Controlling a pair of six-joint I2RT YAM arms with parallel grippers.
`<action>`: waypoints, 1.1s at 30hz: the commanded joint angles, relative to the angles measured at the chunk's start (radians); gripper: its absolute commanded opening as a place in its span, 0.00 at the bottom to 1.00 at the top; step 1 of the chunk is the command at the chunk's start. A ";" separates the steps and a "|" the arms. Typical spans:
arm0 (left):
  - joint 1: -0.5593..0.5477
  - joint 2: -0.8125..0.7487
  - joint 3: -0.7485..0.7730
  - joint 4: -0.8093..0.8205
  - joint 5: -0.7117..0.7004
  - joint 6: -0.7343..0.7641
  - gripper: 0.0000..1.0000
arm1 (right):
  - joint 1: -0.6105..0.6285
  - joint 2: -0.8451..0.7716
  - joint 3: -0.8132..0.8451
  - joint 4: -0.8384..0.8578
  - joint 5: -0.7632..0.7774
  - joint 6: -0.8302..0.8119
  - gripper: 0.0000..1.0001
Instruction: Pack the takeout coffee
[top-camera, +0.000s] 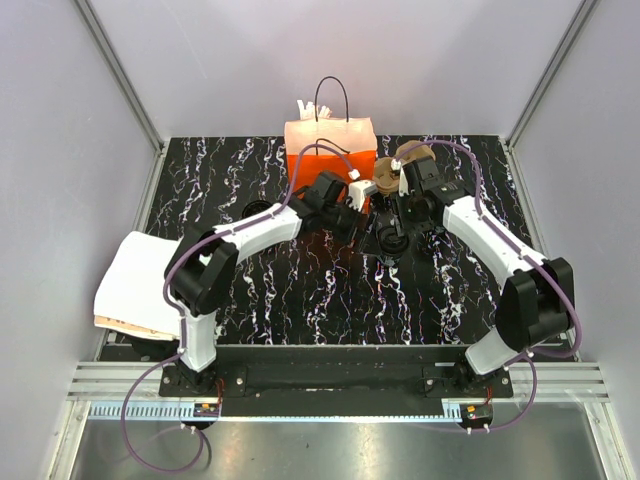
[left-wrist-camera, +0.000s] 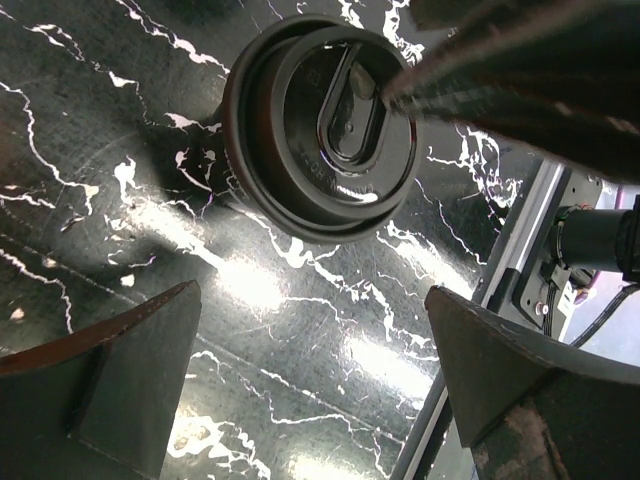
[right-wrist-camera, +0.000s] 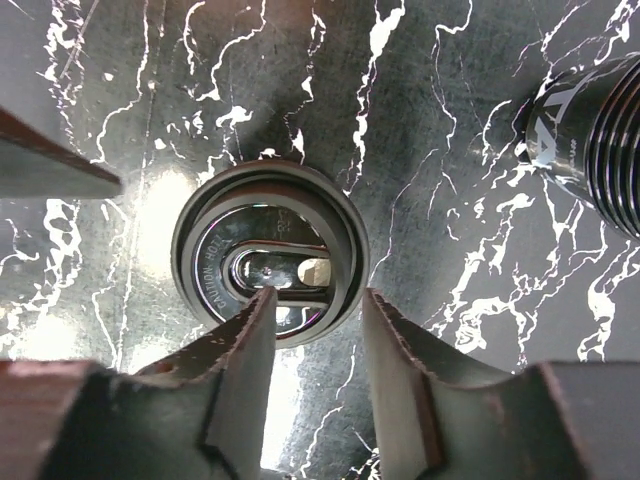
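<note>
Cup stands upright on desk, lid on, mid-desk between both arms, not in the bag yet. Left jaws are wide open and empty, with the cup just ahead of them. Right jaws are parted right over the lid, gripping nothing; can't tell if a tip touches it. My read: pick comes next. Straddle the cup wall below the lid rim, squeeze lightly, keep it level. Ringed stack sits near, don't clip it. Bag is at the rear: enter from above, clear of handles.
</note>
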 joint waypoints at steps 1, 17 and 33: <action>-0.005 0.020 0.046 0.036 -0.012 -0.020 0.99 | 0.003 -0.050 -0.006 0.023 -0.014 0.001 0.49; -0.014 0.050 0.057 0.043 -0.025 -0.095 0.99 | 0.000 -0.032 -0.046 0.053 -0.173 -0.028 0.63; -0.014 0.102 0.112 0.000 -0.086 -0.126 0.99 | -0.001 -0.027 -0.045 0.071 -0.173 -0.027 0.56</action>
